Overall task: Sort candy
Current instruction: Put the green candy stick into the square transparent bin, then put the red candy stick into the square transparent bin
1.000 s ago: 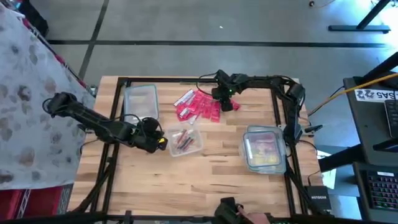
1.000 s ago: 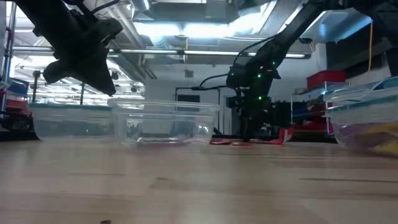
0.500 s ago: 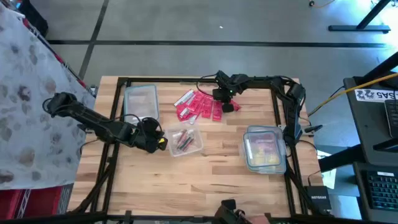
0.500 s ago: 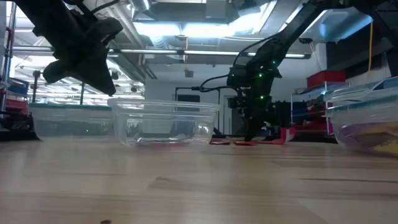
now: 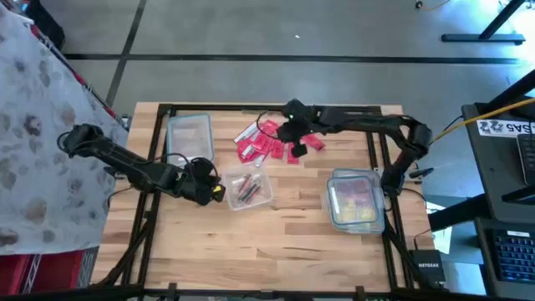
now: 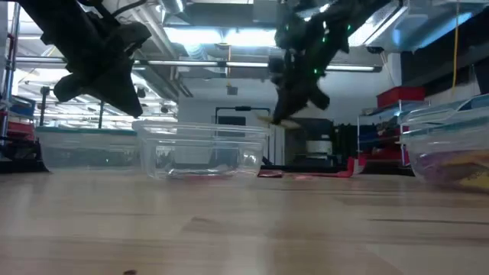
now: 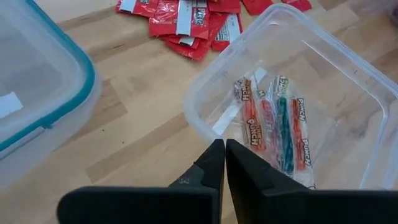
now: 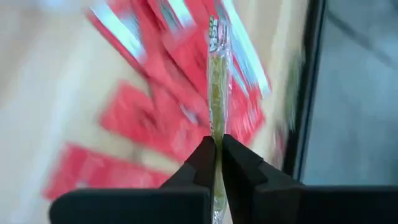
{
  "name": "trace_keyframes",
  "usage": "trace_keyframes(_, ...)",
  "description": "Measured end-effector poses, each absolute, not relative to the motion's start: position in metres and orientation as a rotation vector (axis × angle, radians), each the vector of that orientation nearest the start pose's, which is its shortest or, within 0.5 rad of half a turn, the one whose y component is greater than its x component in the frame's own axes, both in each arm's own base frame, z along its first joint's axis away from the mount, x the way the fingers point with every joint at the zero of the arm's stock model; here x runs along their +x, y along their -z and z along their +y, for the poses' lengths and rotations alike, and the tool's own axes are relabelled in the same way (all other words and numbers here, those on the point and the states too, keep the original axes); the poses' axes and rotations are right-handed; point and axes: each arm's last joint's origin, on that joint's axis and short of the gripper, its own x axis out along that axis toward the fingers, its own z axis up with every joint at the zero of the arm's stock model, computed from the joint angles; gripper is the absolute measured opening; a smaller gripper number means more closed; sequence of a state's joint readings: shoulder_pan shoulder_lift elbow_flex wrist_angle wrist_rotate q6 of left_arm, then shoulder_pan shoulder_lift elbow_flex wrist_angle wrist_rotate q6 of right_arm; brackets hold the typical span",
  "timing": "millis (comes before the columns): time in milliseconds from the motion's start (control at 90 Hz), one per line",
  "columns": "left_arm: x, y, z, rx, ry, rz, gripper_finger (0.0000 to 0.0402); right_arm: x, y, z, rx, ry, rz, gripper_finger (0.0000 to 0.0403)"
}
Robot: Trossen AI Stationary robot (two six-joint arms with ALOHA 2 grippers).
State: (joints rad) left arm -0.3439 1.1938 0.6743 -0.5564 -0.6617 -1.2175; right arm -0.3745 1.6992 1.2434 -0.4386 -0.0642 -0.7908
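From above, the right gripper (image 5: 284, 132) hangs over the red candy pile (image 5: 266, 142) on the wooden table (image 5: 276, 234); the left gripper (image 5: 219, 191) waits beside a clear tub (image 5: 247, 191). At table height, ceiling lights and shelving fill the room behind. Left wrist: fingers pressed together just short of the tub's sticks. Right wrist: fingers pinch a yellow candy stick (image 8: 217, 74) above the pile.

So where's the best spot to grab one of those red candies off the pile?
Probably an outlying piece at the red candies' edge, pinched across its short width from straight above: they lie flat and overlapping on the table, so a loner separates cleanest. The right gripper already pinches a thin yellow candy.
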Motion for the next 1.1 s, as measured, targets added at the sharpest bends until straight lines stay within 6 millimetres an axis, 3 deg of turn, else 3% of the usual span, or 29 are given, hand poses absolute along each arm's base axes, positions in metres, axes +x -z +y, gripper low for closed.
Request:
trace_keyframes(122,0.202,-0.2,-0.053,-0.581,-0.773,0.621,0.0,0.346,-0.25,-0.108,-0.535,-0.216,0.751,0.0002)
trace_keyframes(356,0.203,-0.2,-0.055,-0.501,-0.716,0.652,0.0,0.364,-0.254,-0.07,-0.431,-0.544,0.476,0.0003)
trace_keyframes(578,0.21,-0.206,-0.069,-0.309,-0.483,0.68,0.0,0.386,-0.239,-0.039,-0.434,-0.586,0.428,0.0003)
trace_keyframes(767,0.206,-0.206,-0.081,-0.237,-0.396,0.702,0.0,0.399,-0.23,-0.023,-0.507,-0.458,0.445,0.0007)
trace_keyframes(878,0.204,-0.206,-0.086,-0.237,-0.387,0.694,0.0,0.401,-0.231,-0.021,-0.531,-0.411,0.443,0.0039)
trace_keyframes(1100,0.203,-0.207,-0.088,-0.239,-0.397,0.679,0.0,0.403,-0.246,-0.027,-0.598,-0.283,0.495,0.0152)
